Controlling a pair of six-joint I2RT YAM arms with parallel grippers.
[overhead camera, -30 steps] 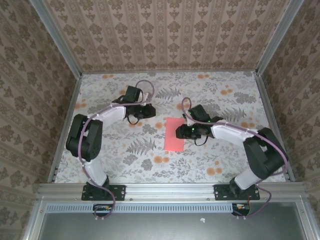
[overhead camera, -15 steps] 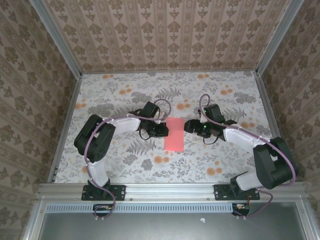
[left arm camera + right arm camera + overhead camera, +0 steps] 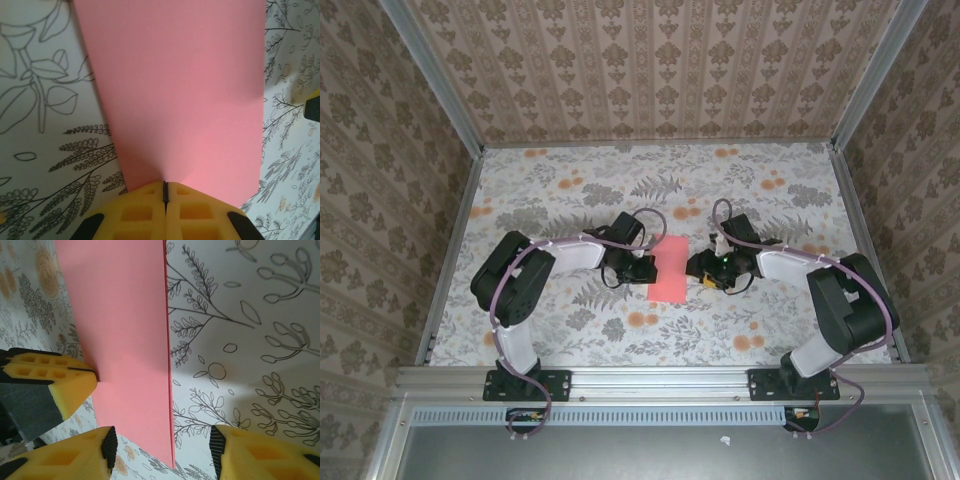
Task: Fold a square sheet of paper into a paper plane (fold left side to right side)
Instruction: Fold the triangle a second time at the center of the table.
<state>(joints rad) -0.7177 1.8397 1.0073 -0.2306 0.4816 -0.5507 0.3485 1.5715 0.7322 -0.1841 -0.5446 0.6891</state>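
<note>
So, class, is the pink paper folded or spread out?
Folded: the paper lies as a narrow rectangle, clearly longer than wide, not a square.

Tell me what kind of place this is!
Probably a robot practice booth, not a home: a left arm and a right arm are bolted to a metal rail, patterned walls box in the flowery table, and a pink sheet of paper lies between the arms.

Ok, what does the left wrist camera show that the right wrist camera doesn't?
Left wrist: the left gripper from behind, shut on the near edge of the square sheet of paper. Right wrist: the right gripper open, its fingers either side of the sheet's opposite edge. Both: the pink sheet, the printed tabletop, and the left gripper's yellow tips.
</note>
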